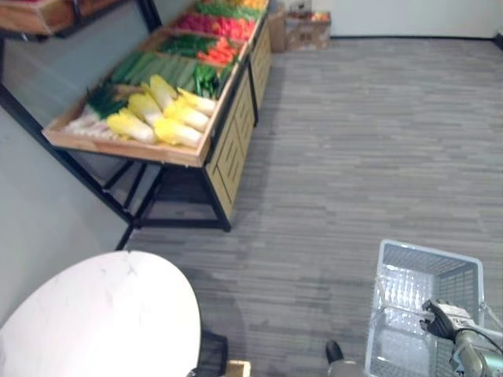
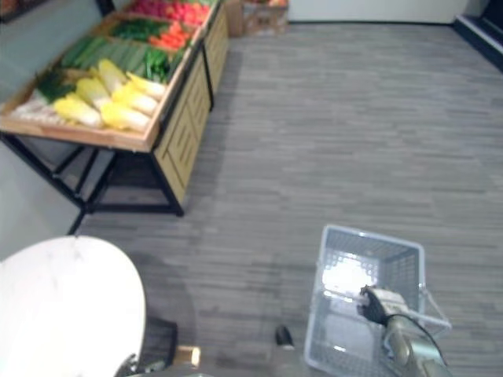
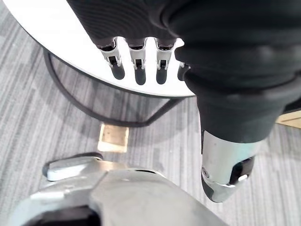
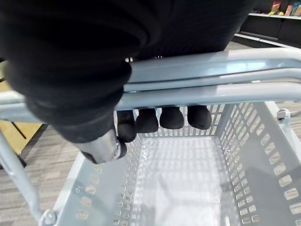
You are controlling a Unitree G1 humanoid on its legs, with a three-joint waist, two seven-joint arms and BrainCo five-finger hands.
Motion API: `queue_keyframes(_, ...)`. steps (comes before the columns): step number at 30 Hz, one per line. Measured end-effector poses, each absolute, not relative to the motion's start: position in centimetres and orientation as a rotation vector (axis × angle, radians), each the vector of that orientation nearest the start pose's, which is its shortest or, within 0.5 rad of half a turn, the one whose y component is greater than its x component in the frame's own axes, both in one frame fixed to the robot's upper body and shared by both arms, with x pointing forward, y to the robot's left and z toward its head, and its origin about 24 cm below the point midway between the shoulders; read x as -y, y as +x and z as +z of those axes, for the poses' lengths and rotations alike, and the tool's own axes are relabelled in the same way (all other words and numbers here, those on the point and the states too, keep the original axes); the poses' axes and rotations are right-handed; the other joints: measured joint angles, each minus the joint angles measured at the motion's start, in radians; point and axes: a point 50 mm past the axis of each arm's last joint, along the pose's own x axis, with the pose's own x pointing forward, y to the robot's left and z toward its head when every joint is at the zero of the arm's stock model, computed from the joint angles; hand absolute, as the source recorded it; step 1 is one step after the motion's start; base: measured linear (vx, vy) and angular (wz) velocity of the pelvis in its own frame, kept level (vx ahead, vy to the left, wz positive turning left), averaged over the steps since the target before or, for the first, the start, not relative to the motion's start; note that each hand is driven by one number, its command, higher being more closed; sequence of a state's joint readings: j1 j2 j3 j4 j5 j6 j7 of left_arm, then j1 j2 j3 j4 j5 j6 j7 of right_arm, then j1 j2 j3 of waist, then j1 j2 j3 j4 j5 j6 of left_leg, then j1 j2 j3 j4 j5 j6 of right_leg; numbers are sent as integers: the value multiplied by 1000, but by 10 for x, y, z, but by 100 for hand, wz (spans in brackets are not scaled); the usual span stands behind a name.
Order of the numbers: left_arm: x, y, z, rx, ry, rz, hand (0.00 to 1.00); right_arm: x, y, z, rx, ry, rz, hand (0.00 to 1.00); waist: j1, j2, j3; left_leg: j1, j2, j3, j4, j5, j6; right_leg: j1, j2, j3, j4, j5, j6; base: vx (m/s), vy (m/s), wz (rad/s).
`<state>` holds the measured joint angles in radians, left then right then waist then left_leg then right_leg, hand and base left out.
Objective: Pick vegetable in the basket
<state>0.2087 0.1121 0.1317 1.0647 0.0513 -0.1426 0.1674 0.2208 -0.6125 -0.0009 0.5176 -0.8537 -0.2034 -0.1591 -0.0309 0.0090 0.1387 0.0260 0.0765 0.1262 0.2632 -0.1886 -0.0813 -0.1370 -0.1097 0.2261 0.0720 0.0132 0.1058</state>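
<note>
Handles [image 4: 221, 77] of the pale grey slotted plastic basket [image 1: 409, 275] sit inside my right hand [image 4: 70, 61], fingers curled round them, lower right of the head view. My left hand [image 3: 141, 23] hangs open with straight fingers by the round white table [image 3: 51, 28].

This is a grocery shop's produce corner. A long wooden display stand [image 1: 232, 149] on black legs carries vegetables [image 1: 149, 69] sorted in rows, with pale yellow cabbages [image 1: 169, 118] nearest. A grey plastic shopping basket [image 1: 428, 253] hangs above the plank floor [image 1: 354, 141]. Stocked shelves [image 4: 277, 19] stand beyond.
</note>
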Motion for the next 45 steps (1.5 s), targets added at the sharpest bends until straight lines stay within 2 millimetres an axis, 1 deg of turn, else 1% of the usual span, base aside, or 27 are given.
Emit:
queue_keyframes(2,-219,49,-162,-1111,168,332,0,318,159,-43,-493,-1407,179,100,1,20,-5,21,3,-1,-60,-29,0,2,11,-2,-51,34,8,-14,110,-15)
queue_keyframes(3,-219,51,-162,-1109,168,329,0,318,159,-43,-494,-1407,178,100,2,21,-5,24,3,-1,-73,-32,2,4,11,-2,-60,45,18,-4,71,-9)
queue_keyframes(6,-216,58,-161,-1093,174,310,0,319,155,-45,-518,-1405,181,100,0,15,-3,42,4,6,-104,-42,3,23,11,8,-112,71,20,-10,40,-12)
queue_keyframes(11,-214,57,-162,-1098,185,264,0,316,153,-49,-530,-1387,185,100,5,5,-12,64,3,56,-132,-61,3,23,7,17,-163,100,18,-17,24,-34)
queue_keyframes(14,-214,59,-162,-1099,208,233,0,314,147,-55,-561,-1369,186,100,1,3,-25,65,3,67,-139,-63,3,19,4,2,-177,124,31,9,0,-14)
queue_keyframes(18,-213,60,-162,-1096,210,223,0,315,143,-59,-590,-1362,192,100,4,10,-37,65,8,58,-141,-62,3,18,10,-1,-178,128,36,8,-6,0)
queue_keyframes(20,-213,60,-162,-1097,211,222,0,315,143,-59,-591,-1362,192,100,5,6,-37,66,7,58,-143,-62,3,18,10,-1,-178,128,37,0,0,0)
queue_keyframes(21,-213,60,-162,-1097,213,221,0,315,143,-59,-590,-1362,192,100,5,11,-40,69,6,58,-145,-62,3,19,10,-1,-177,128,37,0,0,0)
queue_keyframes(22,-213,60,-162,-1098,218,214,0,315,142,-60,-592,-1362,192,100,4,5,-39,74,5,58,-153,-62,3,18,10,-1,-175,128,37,-8,-8,-11)
queue_keyframes(24,-212,60,-162,-1098,226,197,0,315,145,-59,-585,-1362,189,100,7,7,-41,82,4,57,-156,-61,5,-25,26,-1,-82,106,27,-17,-14,-23)
queue_keyframes(25,-213,61,-162,-1097,233,192,0,314,148,-58,-576,-1360,184,100,4,0,-34,89,4,56,-157,-61,6,-81,43,-3,52,72,24,-86,-21,-29)
queue_keyframes(26,-212,61,-162,-1096,239,178,0,313,148,-58,-577,-1346,169,100,3,1,-29,103,7,55,-155,-68,18,-164,69,-8,240,61,15,-81,-15,-18)
queue_keyframes(27,-213,61,-162,-1096,246,173,0,311,148,-60,-579,-1333,161,100,-1,-6,-22,115,6,52,-153,-76,27,-197,79,-13,334,61,15,-132,-18,3)
queue_keyframes(28,-219,61,-161,-1099,263,171,0,306,145,-63,-581,-1307,154,100,-16,-27,-1,155,1,47,-150,-97,45,-217,74,-21,454,64,15,-105,0,9)
queue_keyframes(30,-222,51,-162,-1130,268,178,0,298,142,-67,-582,-1280,157,100,-27,-32,1,183,-3,39,-147,-106,61,-238,51,-52,527,67,12,-78,16,8)
queue_keyframes(31,-222,49,-163,-1138,267,181,0,298,141,-68,-584,-1279,157,100,-39,-41,5,184,-13,27,-154,-103,70,-252,26,-93,542,42,-18,2,24,17)
queue_keyframes(32,-225,49,-162,-1140,267,190,0,299,142,-67,-588,-1282,152,100,-43,-41,7,180,-13,23,-160,-102,72,-250,15,-115,504,37,-27,66,14,16)
queue_keyframes(35,-225,50,-162,-1144,256,207,0,300,145,-66,-587,-1290,142,100,-44,-44,17,171,-13,15,-175,-101,70,-211,-8,-150,178,46,-27,134,-44,6)
queue_keyframes(36,-226,51,-162,-1139,257,210,0,300,145,-66,-588,-1292,142,100,-45,-47,17,174,-14,6,-176,-105,53,-185,-21,-155,66,52,-18,257,-144,19)
queue_keyframes(37,-228,55,-161,-1129,259,220,0,301,145,-66,-593,-1292,135,100,-47,-57,35,191,-12,-1,-178,-118,24,-160,-30,-169,7,127,-16,280,-173,19)
queue_keyframes(38,-226,57,-161,-1125,252,220,0,305,144,-65,-601,-1293,118,100,-47,-50,45,193,3,-5,-181,-124,7,-159,-19,-180,18,163,-14,387,-251,31)
queue_keyframes(39,-217,65,-161,-1105,230,205,0,313,144,-61,-620,-1294,70,100,-48,5,46,187,47,-31,-192,-117,-13,-181,19,-216,68,122,-24,331,-201,26)
queue_keyframes(40,-215,70,-161,-1091,227,203,0,315,145,-60,-621,-1294,55,100,-47,16,47,187,59,-48,-193,-105,-24,-195,28,-226,90,99,-31,380,-230,25)
queue_keyframes(41,-216,77,-159,-1070,222,211,0,316,146,-59,-620,-1297,48,100,-46,24,46,183,73,-74,-191,-71,-40,-219,35,-237,148,68,-50,228,-152,7)
queue_keyframes(42,-216,80,-159,-1060,217,217,0,316,146,-58,-615,-1298,44,100,-47,34,40,176,80,-86,-187,-58,-45,-222,35,-244,167,56,-54,248,-204,21)
queue_keyframes(44,-213,88,-157,-1038,207,226,0,317,145,-55,-605,-1300,29,100,-53,34,38,123,85,-128,-84,-38,-49,-226,22,-282,233,-14,-70,214,-173,45)
queue_keyframes(45,-212,89,-157,-1037,204,224,0,318,144,-55,-607,-1301,29,100,-55,32,37,101,83,-142,-38,-34,-50,-225,16,-291,253,-30,-73,192,-147,49)
